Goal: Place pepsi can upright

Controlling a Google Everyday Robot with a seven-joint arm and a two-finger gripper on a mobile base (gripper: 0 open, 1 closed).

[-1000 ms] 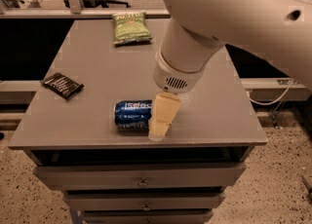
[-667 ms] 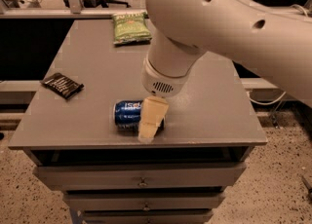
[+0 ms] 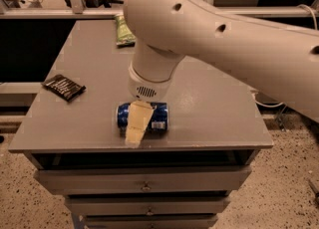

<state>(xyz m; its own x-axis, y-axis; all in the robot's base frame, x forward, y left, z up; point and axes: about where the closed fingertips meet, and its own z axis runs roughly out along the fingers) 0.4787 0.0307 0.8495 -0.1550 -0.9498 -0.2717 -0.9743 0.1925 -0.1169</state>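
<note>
The pepsi can (image 3: 122, 116) is blue with a white patch near its right end. It lies on its side near the front edge of the grey cabinet top (image 3: 209, 103). My gripper (image 3: 136, 125) hangs from the big white arm (image 3: 164, 34) and comes down over the middle of the can. Its tan tip reaches the tabletop just in front of the can, and the part of the gripper behind the can is hidden.
A flat black packet (image 3: 63, 87) lies at the left edge. A green snack bag (image 3: 123, 30) lies at the back, partly hidden by the arm. The cabinet's front edge runs just below the can, with drawers (image 3: 144, 180) under it.
The arm has swung left. The gripper has shifted from the can's right end to across its middle. The can has not moved.
</note>
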